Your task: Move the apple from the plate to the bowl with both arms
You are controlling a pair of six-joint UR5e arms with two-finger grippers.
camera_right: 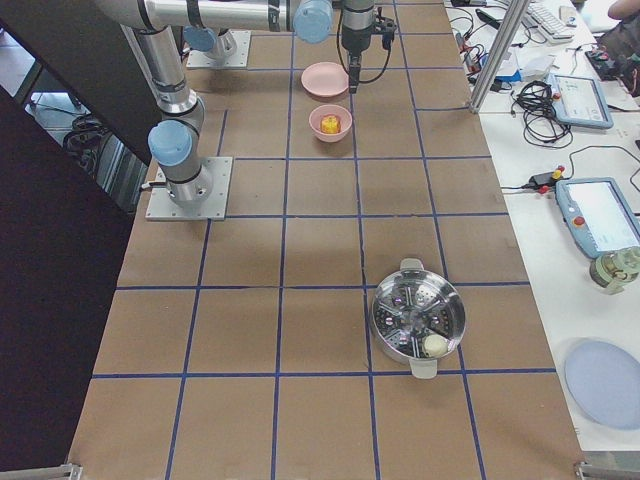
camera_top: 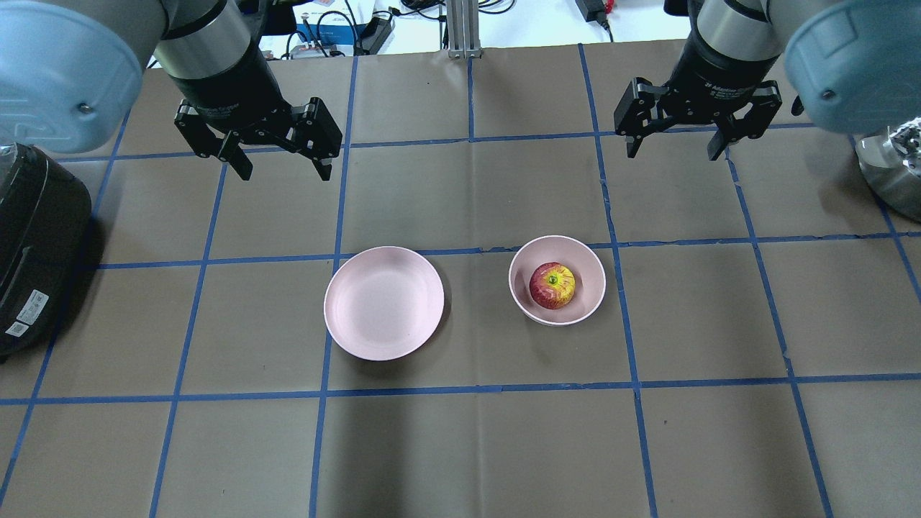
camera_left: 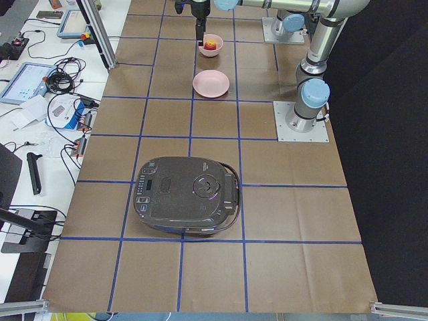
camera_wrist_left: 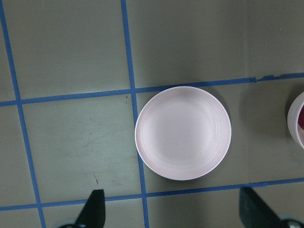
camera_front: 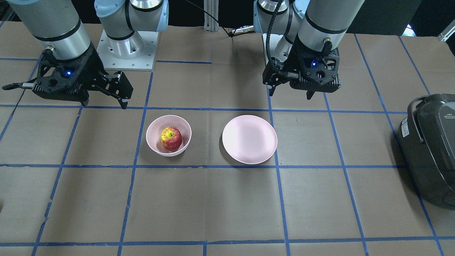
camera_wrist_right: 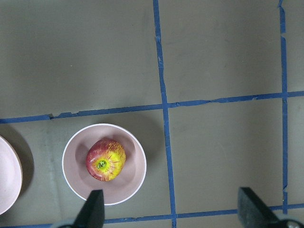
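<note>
On the table [camera_top: 460,446]: I see the apple [camera_top: 552,285] sitting stem-up inside the bowl [camera_top: 591,284], right of centre from over the robot's shoulders. The plate [camera_top: 383,302] lies bare to the bowl's left, near it but not touching.
Left gripper [camera_top: 285,173]: raised well clear of the plate, fingers spread wide, nothing between them.
Right gripper [camera_top: 674,152]: raised well clear of the bowl, fingers likewise spread and empty.
Progress: as I read it, the transfer is done, with the apple in the bowl, the plate empty and neither tool holding anything.
Left to do: nothing that I can make out for the apple; at most, I judge, the arms need parking.
Surface: a brown, lightly creased covering ruled into large squares by blue tape [camera_top: 475,389]. The two dishes sit with no tape line between them.
Left end: a black rice cooker [camera_left: 187,196], lid down, well apart from the dishes.
Right end: a steel steamer pot [camera_right: 419,316] holding a pale round item [camera_right: 434,345] that I cannot identify.
Room: white benches [camera_right: 540,250] run along the far side of the table, strewn with cables and tablets [camera_right: 578,100].
</note>
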